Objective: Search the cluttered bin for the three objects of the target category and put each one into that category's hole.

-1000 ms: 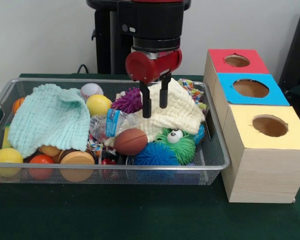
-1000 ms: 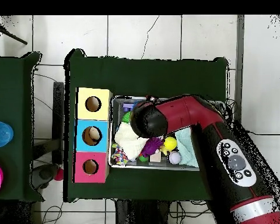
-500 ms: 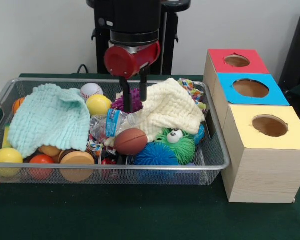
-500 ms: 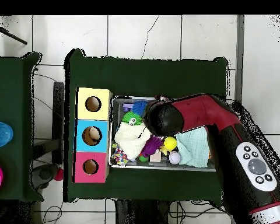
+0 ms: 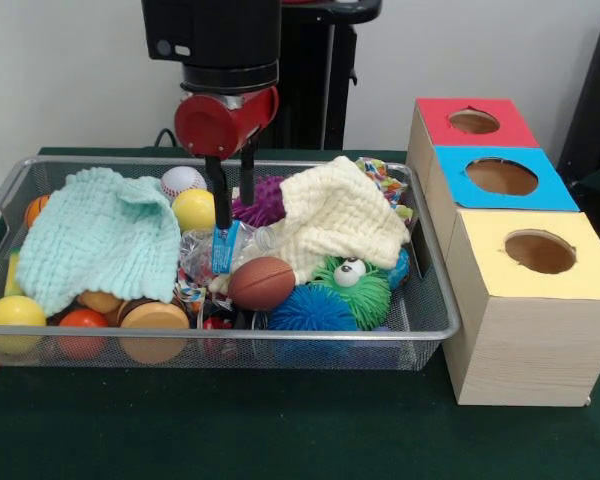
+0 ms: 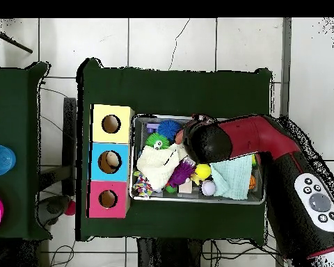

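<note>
Gripper (image 5: 233, 198) over the wire bin (image 5: 435, 300), its two dark fingers fully open, gripping nothing.
Front view: the tips hang by the yellow ball (image 5: 197, 210) and purple spiky ball (image 5: 262, 200), above the plastic bottle (image 5: 220, 250). Overhead view: the red arm (image 6: 267, 139) covers the bin's middle; the three-hole box (image 6: 111, 162) stands beside it.

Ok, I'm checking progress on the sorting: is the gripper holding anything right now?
No, the gripper hangs open and empty above the bin, between the yellow ball and purple spiky ball.
</note>
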